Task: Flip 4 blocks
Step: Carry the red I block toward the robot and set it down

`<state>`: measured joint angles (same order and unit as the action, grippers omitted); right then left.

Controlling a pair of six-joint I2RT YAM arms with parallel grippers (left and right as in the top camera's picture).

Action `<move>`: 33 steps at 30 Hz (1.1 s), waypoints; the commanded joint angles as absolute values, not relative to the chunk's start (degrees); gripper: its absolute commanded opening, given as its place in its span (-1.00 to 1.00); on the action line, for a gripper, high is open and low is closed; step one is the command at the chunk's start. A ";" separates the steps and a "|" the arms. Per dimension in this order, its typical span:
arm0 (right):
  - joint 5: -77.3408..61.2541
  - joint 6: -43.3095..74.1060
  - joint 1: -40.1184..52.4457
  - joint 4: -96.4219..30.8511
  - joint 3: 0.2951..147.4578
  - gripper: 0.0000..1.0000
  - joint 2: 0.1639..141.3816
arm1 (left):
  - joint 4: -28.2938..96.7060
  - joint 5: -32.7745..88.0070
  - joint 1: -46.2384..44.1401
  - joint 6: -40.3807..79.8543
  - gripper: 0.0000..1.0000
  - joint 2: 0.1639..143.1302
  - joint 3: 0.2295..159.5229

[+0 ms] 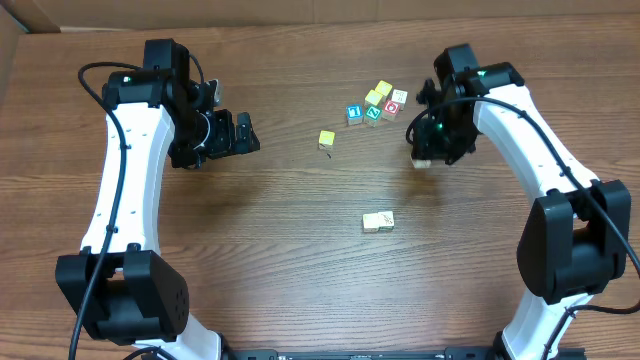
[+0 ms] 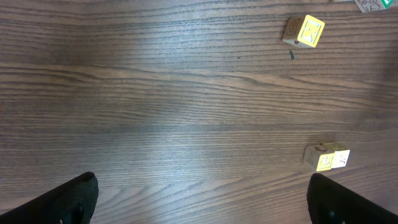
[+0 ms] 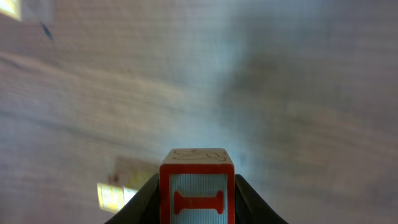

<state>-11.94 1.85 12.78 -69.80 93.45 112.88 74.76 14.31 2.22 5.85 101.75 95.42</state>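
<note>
My right gripper [image 1: 424, 157] [image 3: 197, 184] is shut on a red-framed letter block [image 3: 197, 200], which it holds above the table right of centre. That block shows only as a pale cube [image 1: 422, 161] from overhead. A yellow-faced block [image 1: 326, 139] [image 2: 305, 31] lies alone at mid-table. Behind it is a cluster with a teal-faced block [image 1: 372, 113], a red-faced block [image 1: 392, 109] and a yellow block [image 1: 383, 90]. My left gripper [image 1: 236, 134] [image 2: 202, 208] is open over bare wood to the left, with nothing between its fingers [image 2: 68, 200].
In the cluster also sit a blue-faced cube [image 1: 353, 113] and a white-topped cube [image 1: 399, 97]. A pale yellow pair of cubes [image 1: 378, 221] [image 2: 326, 157] lies nearer the front. The right wrist view is blurred.
</note>
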 commanded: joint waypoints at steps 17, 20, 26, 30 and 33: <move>-15.77 6.46 14.81 -65.19 75.48 -0.31 112.29 | 74.70 13.98 1.85 6.44 0.99 101.91 96.47; -15.75 6.48 15.84 -65.65 75.48 0.05 112.29 | 74.70 13.98 1.85 6.44 0.99 101.91 96.47; -15.55 6.44 15.42 -67.09 75.79 0.18 112.29 | 74.70 13.98 1.85 6.44 0.99 101.91 96.47; -15.57 6.00 14.72 -69.19 77.95 0.18 111.83 | 74.70 13.98 1.85 6.44 1.00 101.91 96.47; -15.57 6.00 14.70 -70.28 80.25 0.20 110.83 | 74.70 13.98 1.85 6.44 1.00 101.91 96.47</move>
